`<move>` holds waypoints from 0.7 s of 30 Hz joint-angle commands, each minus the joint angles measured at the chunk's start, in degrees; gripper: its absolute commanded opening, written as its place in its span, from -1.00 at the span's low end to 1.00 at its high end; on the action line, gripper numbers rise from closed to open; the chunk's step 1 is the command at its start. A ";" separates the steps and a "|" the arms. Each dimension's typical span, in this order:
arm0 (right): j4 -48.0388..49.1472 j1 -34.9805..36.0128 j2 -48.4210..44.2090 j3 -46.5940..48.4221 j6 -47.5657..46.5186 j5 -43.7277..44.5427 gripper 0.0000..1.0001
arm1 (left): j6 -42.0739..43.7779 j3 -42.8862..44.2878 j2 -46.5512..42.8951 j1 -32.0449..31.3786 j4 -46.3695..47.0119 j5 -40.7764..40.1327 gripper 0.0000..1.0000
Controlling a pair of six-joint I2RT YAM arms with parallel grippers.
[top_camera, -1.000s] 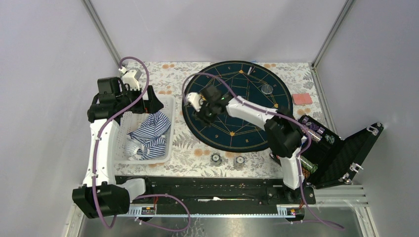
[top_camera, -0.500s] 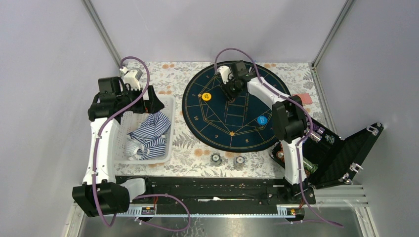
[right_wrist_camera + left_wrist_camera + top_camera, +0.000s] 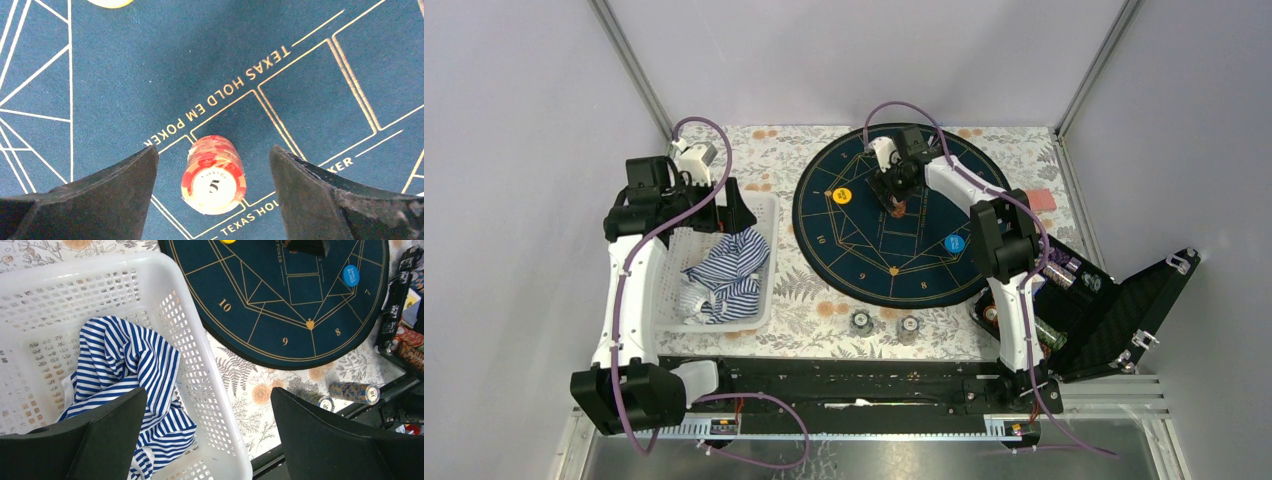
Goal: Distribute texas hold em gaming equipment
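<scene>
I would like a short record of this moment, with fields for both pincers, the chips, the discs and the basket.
right pincer: open, over the round mat
red chip stack: on the mat between the fingers, touching neither
left pincer: open, above the white basket
basket content: striped cloth
yellow disc: on the mat
blue disc: on the mat
two chip stacks: lying on the table, beside the mat's near edge
</scene>
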 commanded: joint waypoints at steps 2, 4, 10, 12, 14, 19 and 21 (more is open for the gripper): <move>-2.02 0.07 -2.33 4.80 1.56 -0.61 0.98 | 5.30 4.45 0.93 0.16 -3.63 -2.56 0.98; -3.42 0.06 -3.51 5.19 1.71 -1.15 0.99 | 6.35 6.07 1.43 0.12 -5.21 -2.98 0.98; -4.82 -1.51 -7.08 2.23 3.40 -2.37 0.97 | 8.07 7.81 2.67 -1.70 -6.93 -4.72 0.98; -5.67 -2.04 -6.39 2.71 3.83 -2.38 0.89 | 7.89 8.10 3.09 -2.99 -6.91 -5.66 0.98; -7.19 -2.29 -5.30 4.34 4.20 -2.40 0.82 | 7.48 8.40 3.52 -3.68 -6.71 -5.84 0.98; -8.20 -2.30 -4.22 5.83 5.26 -3.66 0.74 | 5.63 9.05 4.35 -3.95 -5.63 -5.89 0.98; -8.55 -2.35 -3.75 6.43 5.30 -3.53 0.74 | 4.99 9.21 4.51 -4.08 -5.58 -5.85 0.98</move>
